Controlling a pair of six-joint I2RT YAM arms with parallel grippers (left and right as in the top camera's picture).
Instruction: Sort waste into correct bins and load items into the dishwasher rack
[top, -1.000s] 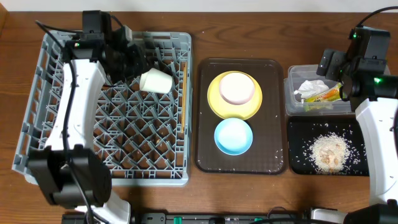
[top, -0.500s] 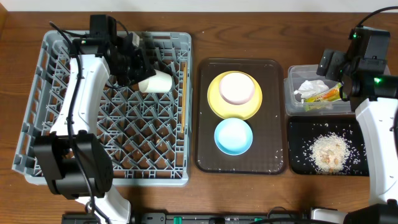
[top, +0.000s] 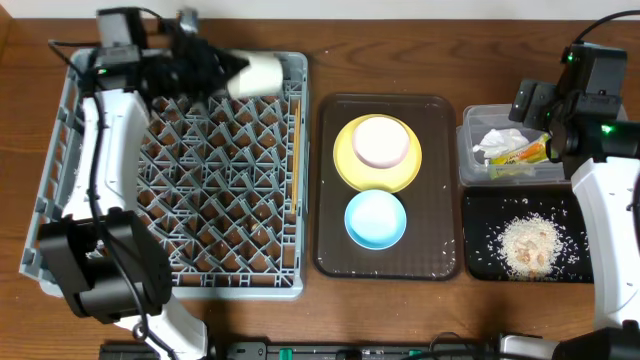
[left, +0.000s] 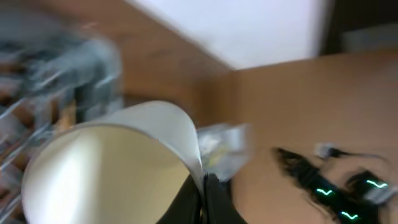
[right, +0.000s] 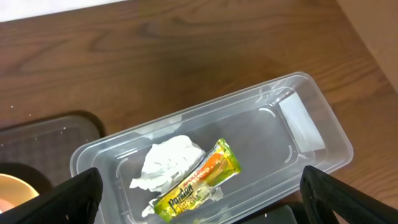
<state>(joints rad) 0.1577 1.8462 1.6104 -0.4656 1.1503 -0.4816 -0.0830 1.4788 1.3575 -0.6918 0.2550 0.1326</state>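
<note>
My left gripper is shut on the rim of a cream cup, held on its side above the back edge of the grey dishwasher rack. In the left wrist view the cup fills the left, its rim pinched between the black fingers. Chopsticks lie along the rack's right side. My right gripper hangs open over the clear tub, which holds a white tissue and a green-and-orange wrapper.
A brown tray holds a yellow plate with a pale cup on it, and a blue bowl. A black tray at the front right carries rice crumbs.
The left gripper closed on the cup's rim and lifted it from the rack's pegs toward the back edge. The right arm has not moved.
</note>
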